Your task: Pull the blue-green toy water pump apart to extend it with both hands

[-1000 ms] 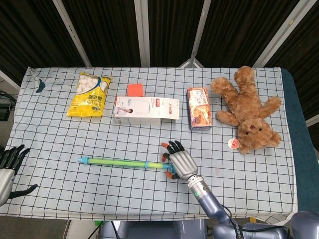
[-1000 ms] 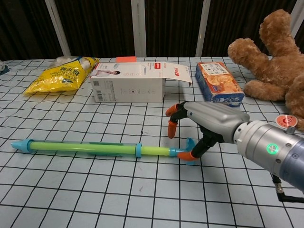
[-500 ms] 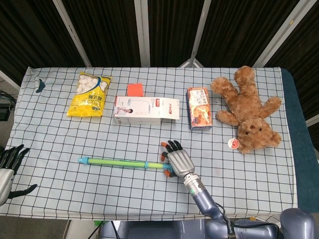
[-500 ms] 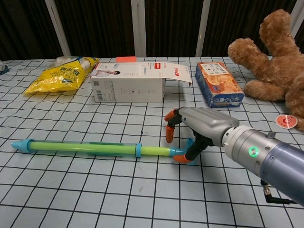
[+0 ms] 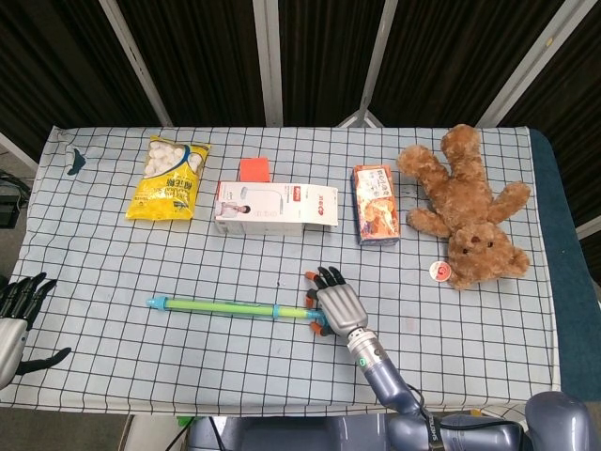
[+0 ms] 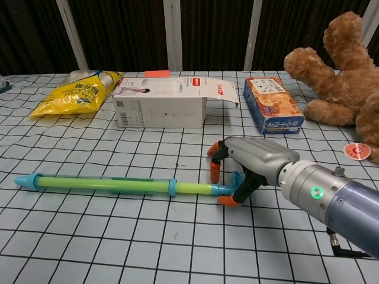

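Observation:
The blue-green toy water pump (image 5: 225,307) (image 6: 100,184) lies flat on the checkered table, its nozzle pointing left and its pale green rod drawn out a little at the right. My right hand (image 5: 336,303) (image 6: 254,157) arches over the pump's blue handle end (image 6: 222,190). Its fingers come down on the far side and the thumb on the near side, with the orange tips close to the handle but not clamped on it. My left hand (image 5: 17,315) hangs off the table's left front corner with fingers apart, holding nothing, far from the pump.
Along the back stand a yellow snack bag (image 5: 169,177), a white carton (image 5: 274,209) with a small orange box (image 5: 254,169) behind it, and an orange snack box (image 5: 376,204). A brown teddy bear (image 5: 470,211) and a small round badge (image 5: 439,272) lie at the right.
My right hand has shifted slightly left and lower over the handle end, and its thumb has come in nearer the handle. The pump and my left hand have not moved.

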Tool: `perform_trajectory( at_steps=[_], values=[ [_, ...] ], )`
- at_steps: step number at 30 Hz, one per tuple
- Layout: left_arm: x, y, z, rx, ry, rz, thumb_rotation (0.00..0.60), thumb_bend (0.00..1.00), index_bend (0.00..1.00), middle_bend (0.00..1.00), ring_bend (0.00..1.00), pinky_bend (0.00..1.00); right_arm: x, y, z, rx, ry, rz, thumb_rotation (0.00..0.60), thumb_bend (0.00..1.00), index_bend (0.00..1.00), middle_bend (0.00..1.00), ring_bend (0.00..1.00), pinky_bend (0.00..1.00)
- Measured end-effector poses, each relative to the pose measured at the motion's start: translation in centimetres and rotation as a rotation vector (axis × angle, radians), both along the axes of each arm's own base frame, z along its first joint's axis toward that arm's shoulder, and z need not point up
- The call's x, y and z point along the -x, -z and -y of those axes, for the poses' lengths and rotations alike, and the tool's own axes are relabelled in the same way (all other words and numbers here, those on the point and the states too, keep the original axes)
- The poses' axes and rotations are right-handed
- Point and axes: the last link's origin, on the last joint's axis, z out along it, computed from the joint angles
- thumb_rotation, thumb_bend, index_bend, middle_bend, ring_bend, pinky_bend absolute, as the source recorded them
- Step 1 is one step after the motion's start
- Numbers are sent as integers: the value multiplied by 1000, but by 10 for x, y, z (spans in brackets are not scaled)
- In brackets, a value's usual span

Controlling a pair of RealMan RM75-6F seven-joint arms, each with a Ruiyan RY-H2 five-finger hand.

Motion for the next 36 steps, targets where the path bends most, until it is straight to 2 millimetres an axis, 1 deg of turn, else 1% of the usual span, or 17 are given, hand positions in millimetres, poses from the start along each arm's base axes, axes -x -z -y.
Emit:
perform_trajectory(
  at_steps=[19, 25, 30, 36],
  values=[
    [-1, -1, 1, -6, 9, 5, 600, 86, 0, 0, 0, 0, 1, 2, 0, -2, 10, -12, 600, 300, 529, 185, 0, 0],
    [-1, -1, 0, -7, 9, 5, 600, 86, 0, 0, 0, 0, 1, 4, 0, -3, 10, -16, 600, 302, 564, 205, 0, 0],
    [-1, -1, 0, -6, 7, 5, 600, 86, 0, 0, 0, 0, 2, 4, -1, -4, 11, -13, 600, 344, 631, 234, 0, 0],
    [-1, 0, 0, -5, 6, 4, 600, 86, 0, 0, 0, 0, 3, 1, -2, 0, 4, -6, 600, 349, 647, 239, 0, 0]
  ],
)
